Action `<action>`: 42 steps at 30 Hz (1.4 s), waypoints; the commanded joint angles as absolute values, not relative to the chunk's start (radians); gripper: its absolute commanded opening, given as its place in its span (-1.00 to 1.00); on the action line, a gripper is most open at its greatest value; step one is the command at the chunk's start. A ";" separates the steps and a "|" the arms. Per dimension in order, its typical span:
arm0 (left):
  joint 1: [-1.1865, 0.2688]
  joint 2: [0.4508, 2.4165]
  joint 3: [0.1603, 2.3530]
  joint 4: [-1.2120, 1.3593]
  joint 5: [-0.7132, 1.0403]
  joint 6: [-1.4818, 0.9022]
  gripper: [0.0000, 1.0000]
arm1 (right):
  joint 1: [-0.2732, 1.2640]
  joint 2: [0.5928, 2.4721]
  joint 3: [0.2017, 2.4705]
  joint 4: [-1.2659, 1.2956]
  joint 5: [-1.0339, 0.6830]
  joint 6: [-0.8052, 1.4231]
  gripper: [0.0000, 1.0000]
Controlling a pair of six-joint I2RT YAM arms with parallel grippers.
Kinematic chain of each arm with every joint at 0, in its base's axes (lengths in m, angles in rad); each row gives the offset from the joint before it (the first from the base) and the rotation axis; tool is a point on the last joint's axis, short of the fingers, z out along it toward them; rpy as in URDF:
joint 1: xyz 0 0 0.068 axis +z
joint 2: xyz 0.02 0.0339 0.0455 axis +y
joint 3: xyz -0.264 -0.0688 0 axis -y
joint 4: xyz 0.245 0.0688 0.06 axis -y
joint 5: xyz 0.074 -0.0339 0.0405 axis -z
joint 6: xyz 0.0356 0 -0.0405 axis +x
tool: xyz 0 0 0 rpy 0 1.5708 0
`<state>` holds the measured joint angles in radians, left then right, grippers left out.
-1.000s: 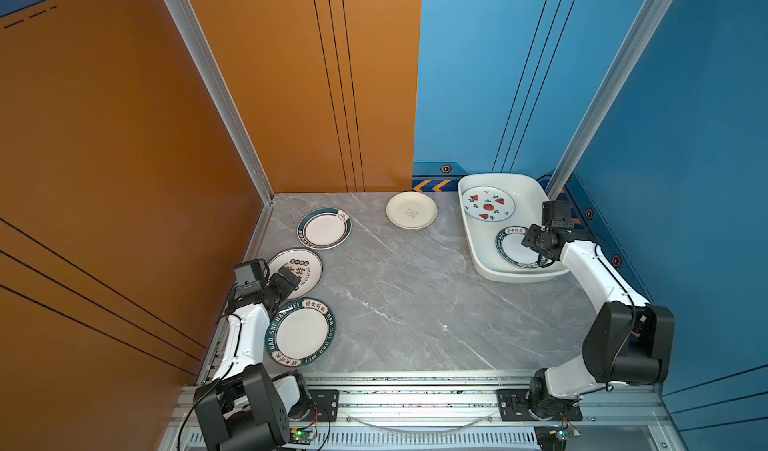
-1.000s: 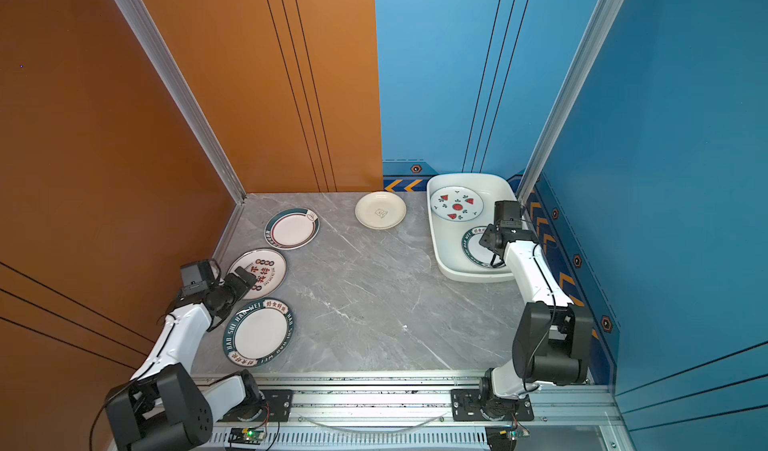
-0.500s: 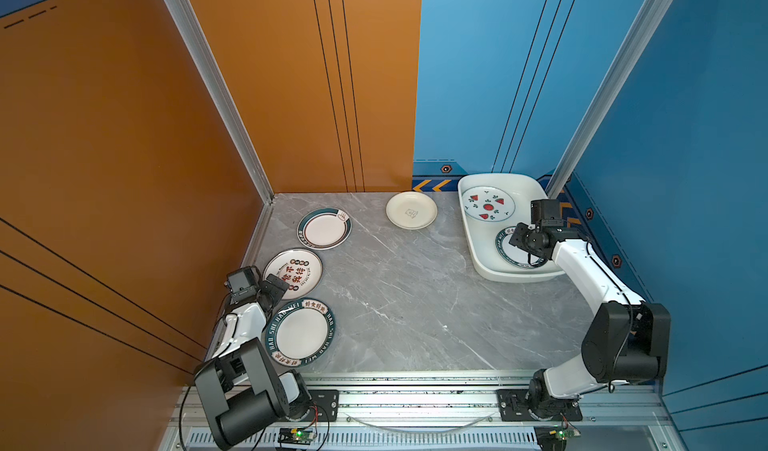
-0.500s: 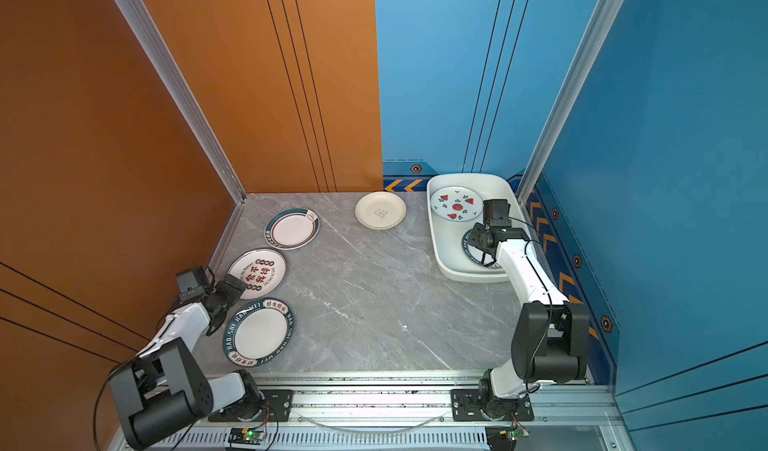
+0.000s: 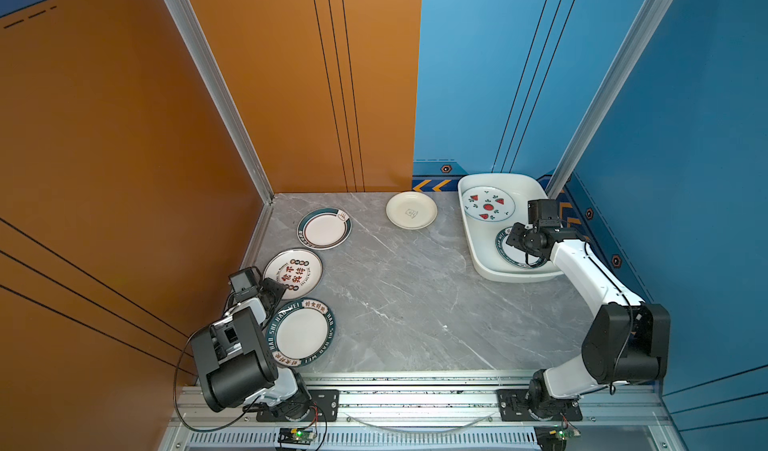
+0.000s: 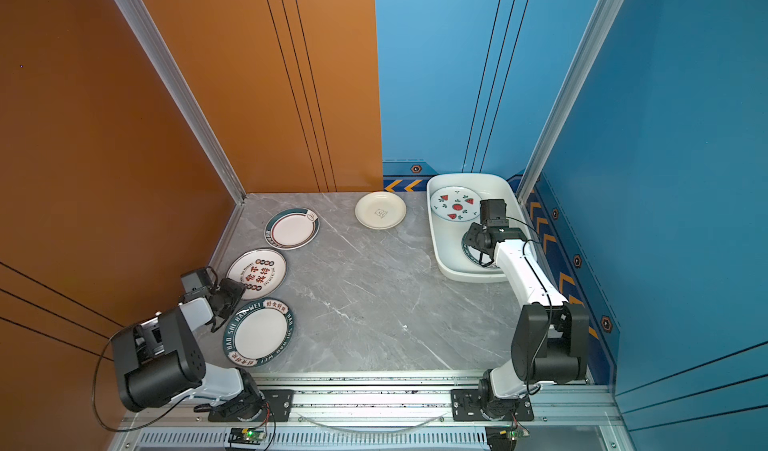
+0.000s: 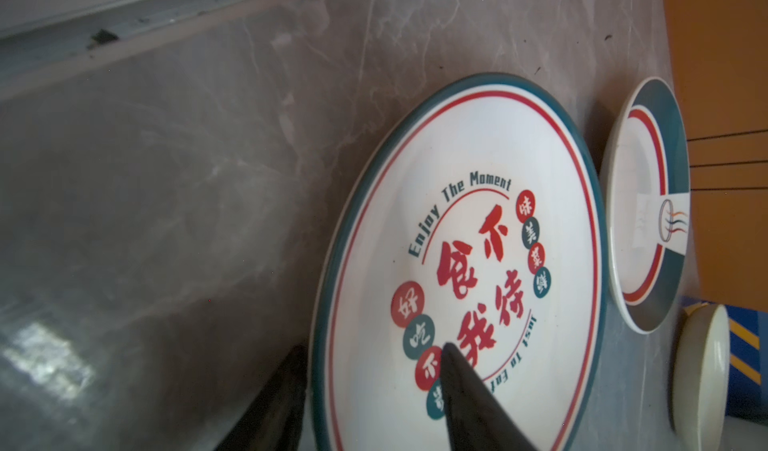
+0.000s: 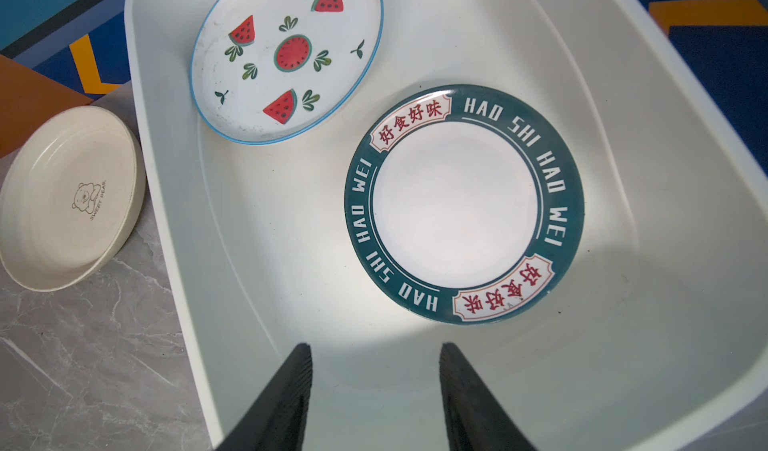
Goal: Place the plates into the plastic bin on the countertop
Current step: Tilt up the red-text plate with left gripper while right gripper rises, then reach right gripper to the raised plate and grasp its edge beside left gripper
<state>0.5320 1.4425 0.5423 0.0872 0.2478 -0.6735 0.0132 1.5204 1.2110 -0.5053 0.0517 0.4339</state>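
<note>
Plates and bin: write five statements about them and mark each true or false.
1. The watermelon plate and a green-rimmed plate lie in the plastic bin. True.
2. The cream bear plate lies in the bin. False: it sits on the countertop beside it.
3. The left gripper straddles the rim of the red-character plate. True.
4. The right gripper holds a plate. False: it is open and empty above the bin.
5. Three plates lie on the countertop. False: four.

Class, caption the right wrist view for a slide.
Open right hand above plastic bin containing watermelon plate and green-rimmed plate.
</note>
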 commanded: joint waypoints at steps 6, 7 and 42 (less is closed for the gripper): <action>0.532 1.461 0.505 0.102 0.308 -0.667 -0.49 | 0.053 1.512 1.233 -0.512 0.042 0.443 0.05; 0.530 1.457 0.503 0.102 0.310 -0.667 -0.57 | 0.057 1.514 1.236 -0.512 0.045 0.443 0.05; 0.093 0.959 0.639 -0.150 0.397 -0.881 -1.00 | 0.404 1.686 1.248 0.001 -0.751 0.696 0.49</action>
